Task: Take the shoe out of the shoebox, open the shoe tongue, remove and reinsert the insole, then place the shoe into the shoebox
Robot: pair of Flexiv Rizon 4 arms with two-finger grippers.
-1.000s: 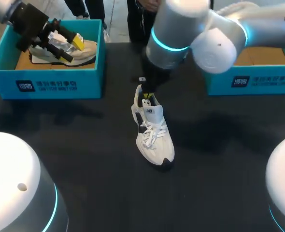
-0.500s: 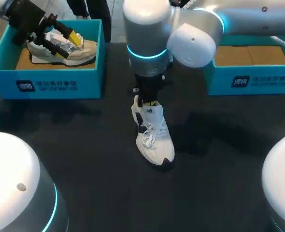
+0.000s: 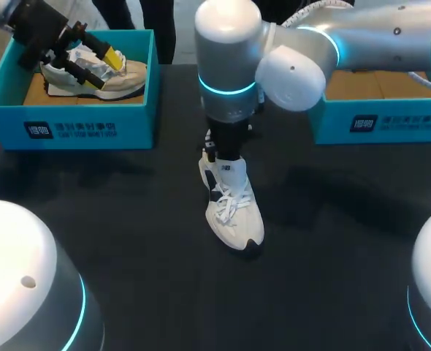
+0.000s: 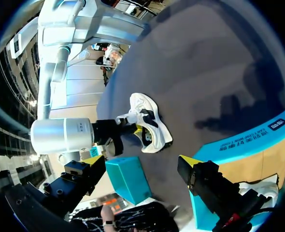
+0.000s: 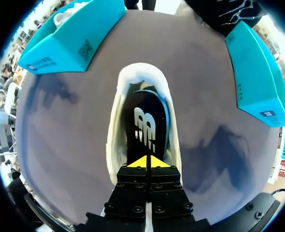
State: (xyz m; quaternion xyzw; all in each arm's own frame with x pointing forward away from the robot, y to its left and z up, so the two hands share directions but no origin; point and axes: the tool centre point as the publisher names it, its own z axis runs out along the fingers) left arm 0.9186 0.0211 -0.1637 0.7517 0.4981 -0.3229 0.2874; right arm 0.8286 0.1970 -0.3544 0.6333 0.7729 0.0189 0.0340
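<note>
A white shoe (image 3: pixel 231 206) with white laces lies on the dark table, toe toward me. Seen from the right wrist, its opening gapes and shows a dark insole (image 5: pixel 146 126) lying inside. My right gripper (image 5: pixel 147 162) is shut, its yellow tips pressed together just above the insole on the tongue side, nothing between them. In the head view my right arm's wrist (image 3: pixel 227 135) covers the shoe's heel. My left gripper (image 3: pixel 98 64) hangs open over a beige shoe (image 3: pixel 106 79) in the left shoebox (image 3: pixel 69 126). The white shoe (image 4: pixel 149 126) also appears in the left wrist view.
A second teal shoebox (image 3: pixel 380 121) stands at the back right, partly under my right arm. The two boxes flank the white shoe, which lies on bare dark table (image 3: pixel 128 219).
My right arm has come down with its wrist straight over the shoe's heel, hiding the yellow tips in the head view. My left gripper held still over its box.
</note>
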